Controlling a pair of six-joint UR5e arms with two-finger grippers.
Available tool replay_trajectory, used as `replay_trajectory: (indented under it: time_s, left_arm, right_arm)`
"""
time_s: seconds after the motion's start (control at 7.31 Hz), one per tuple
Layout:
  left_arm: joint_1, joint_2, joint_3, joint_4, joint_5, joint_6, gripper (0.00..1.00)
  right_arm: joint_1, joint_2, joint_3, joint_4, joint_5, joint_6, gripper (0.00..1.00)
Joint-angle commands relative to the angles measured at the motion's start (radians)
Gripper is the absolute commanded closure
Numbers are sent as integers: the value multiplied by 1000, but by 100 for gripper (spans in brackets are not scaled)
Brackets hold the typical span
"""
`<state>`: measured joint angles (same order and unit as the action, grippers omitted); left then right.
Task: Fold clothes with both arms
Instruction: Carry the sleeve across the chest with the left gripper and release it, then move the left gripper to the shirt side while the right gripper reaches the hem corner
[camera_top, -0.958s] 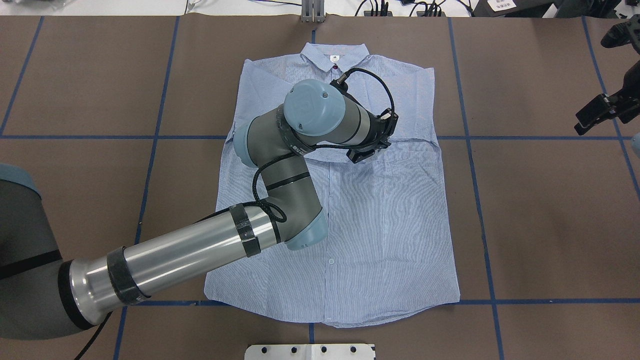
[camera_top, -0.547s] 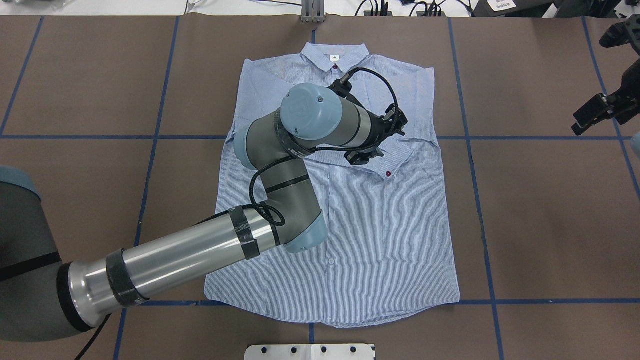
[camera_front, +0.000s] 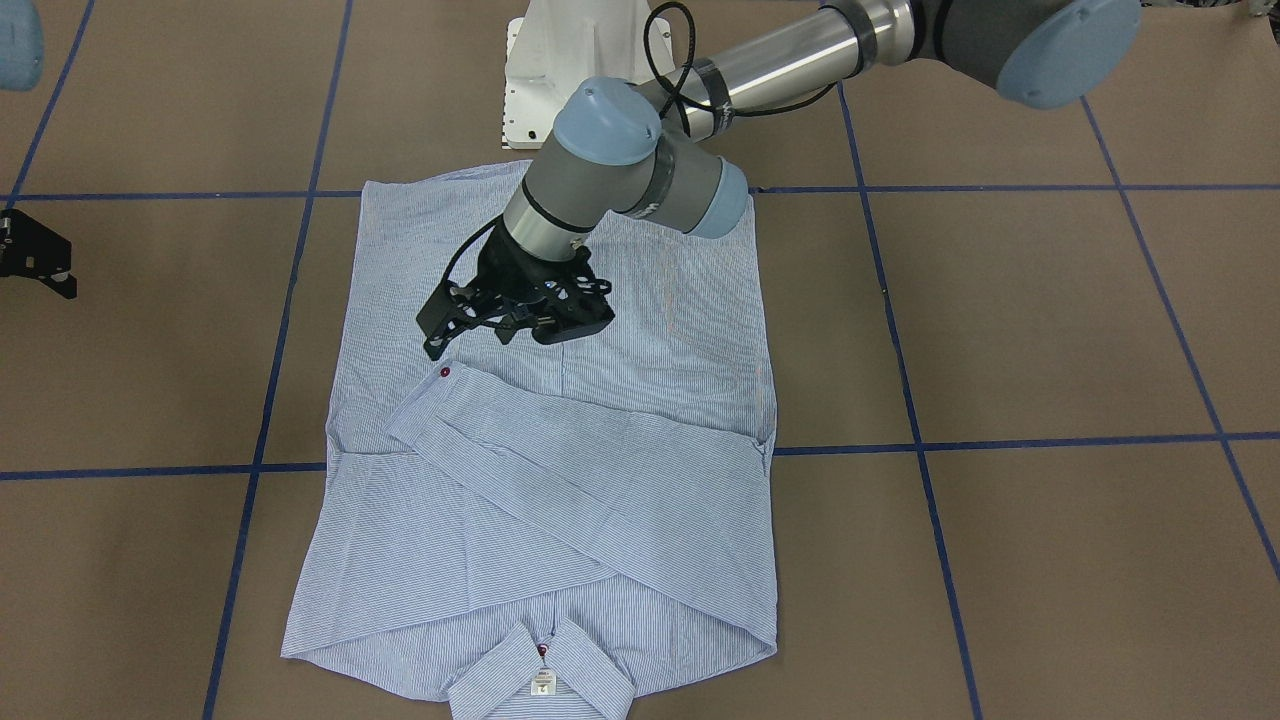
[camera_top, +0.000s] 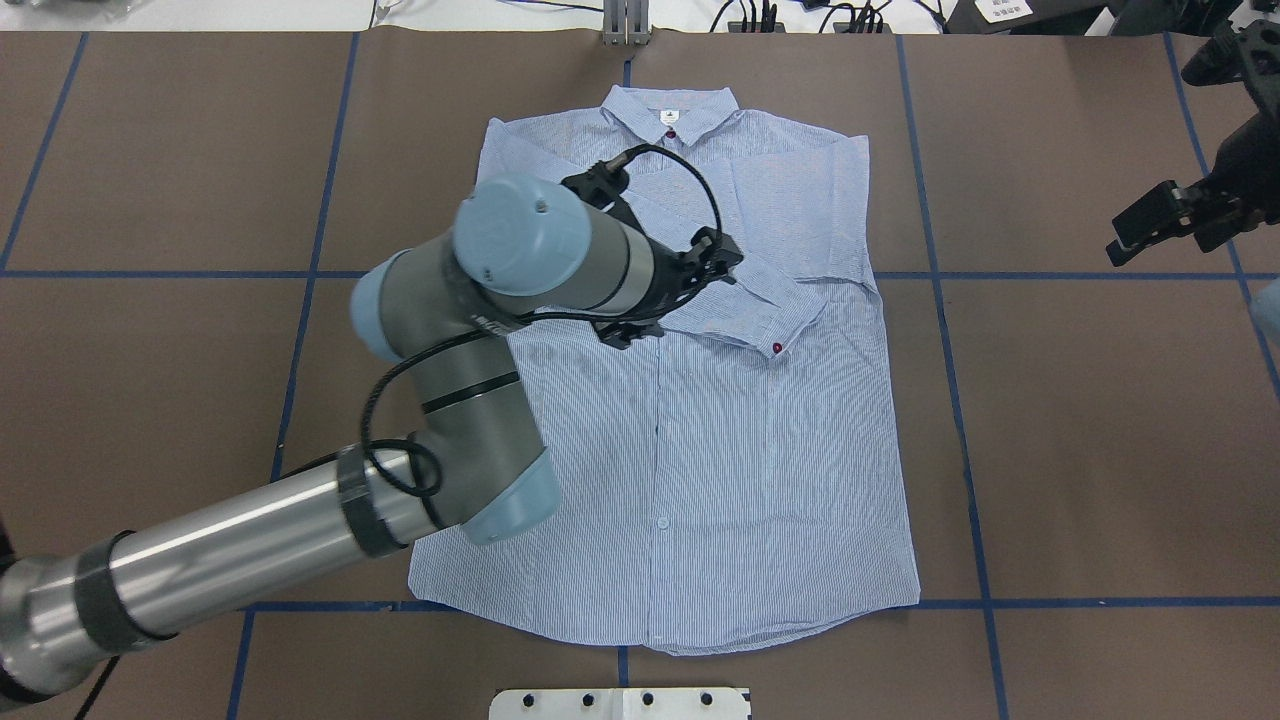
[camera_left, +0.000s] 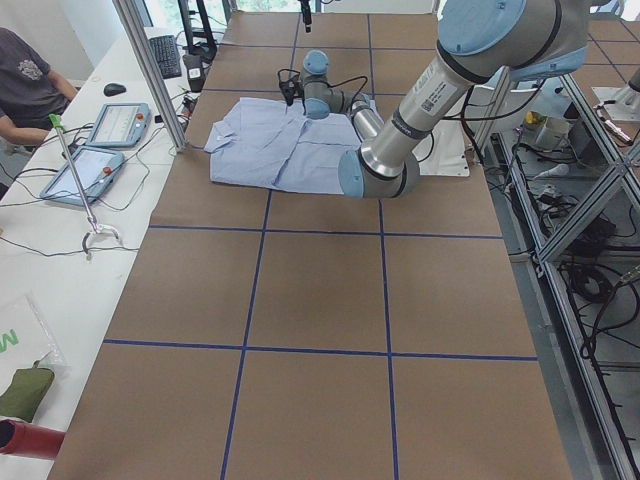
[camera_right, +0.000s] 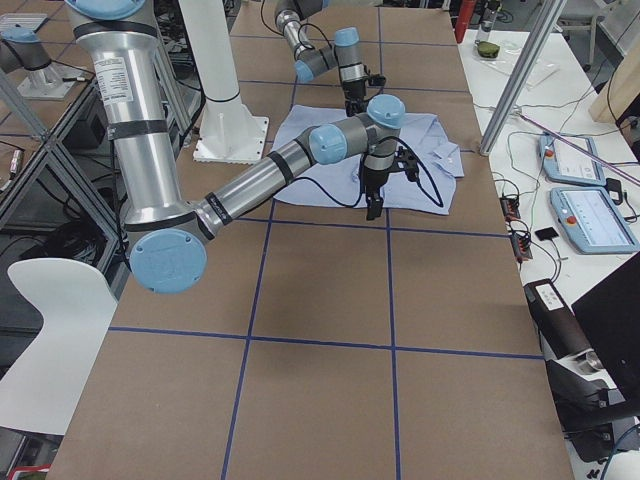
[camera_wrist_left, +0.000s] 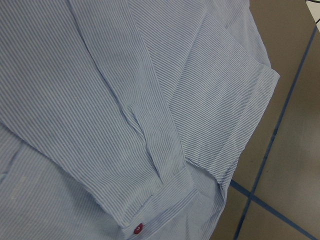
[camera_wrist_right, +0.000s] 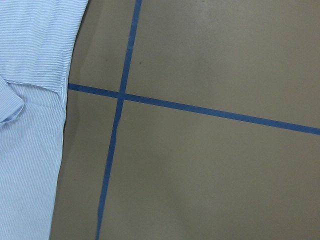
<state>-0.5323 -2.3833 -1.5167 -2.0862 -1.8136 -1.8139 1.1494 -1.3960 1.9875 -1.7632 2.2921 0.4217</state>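
The black two-finger left gripper (camera_front: 468, 338) has drawn back toward nine o'clock, seen from overhead, off the folded sleeve's cuff (camera_top: 790, 325). Its jaws are spread and empty. The light blue-and-white fine-striped button shirt (camera_top: 760, 480) lies flat mid-table, with bare brown table (camera_top: 1100, 450) around every edge. The black right gripper (camera_top: 1135, 232) hangs at three o'clock, clear of the shirt; I cannot tell how far it is open.

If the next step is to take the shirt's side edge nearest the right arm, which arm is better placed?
Likely the right: the right gripper hangs over bare table beyond that edge of the shirt. The left gripper is over the shirt's chest.
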Motion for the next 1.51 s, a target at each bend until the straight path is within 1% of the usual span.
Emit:
replay_trajectory:
  time_s: [0.0, 0.14, 0.27, 0.41, 0.55, 0.68, 0.96, 1.23, 1.37]
  left_arm:
    - [-21, 180, -323, 255, -1, 108, 0]
    - [-25, 214, -414, 344, -1, 170, 0]
    - [-29, 257, -469, 360, -1, 180, 0]
    - [-29, 282, -496, 362, -1, 182, 0]
    - [-29, 286, -500, 362, -1, 182, 0]
    - [-31, 288, -502, 362, -1, 182, 0]
    - [-31, 289, -504, 362, 2, 180, 0]
    - [-31, 289, -502, 362, 5, 180, 0]
    - [-31, 289, -504, 362, 7, 180, 0]
  right_arm:
    - [-123, -70, 7, 274, -16, 299, 0]
    - [-201, -124, 7, 429, -57, 450, 0]
    - [-300, -139, 10, 524, -113, 605, 0]
    - [-403, -150, 48, 530, -182, 691, 0]
    - [-484, -173, 88, 530, -215, 713, 0]
    - [-567, -196, 123, 531, -265, 817, 0]
    - [-777, -216, 139, 531, -444, 940, 0]
    - [-813, -215, 117, 534, -438, 945, 2]
    - [-821, -207, 87, 534, -436, 945, 4]
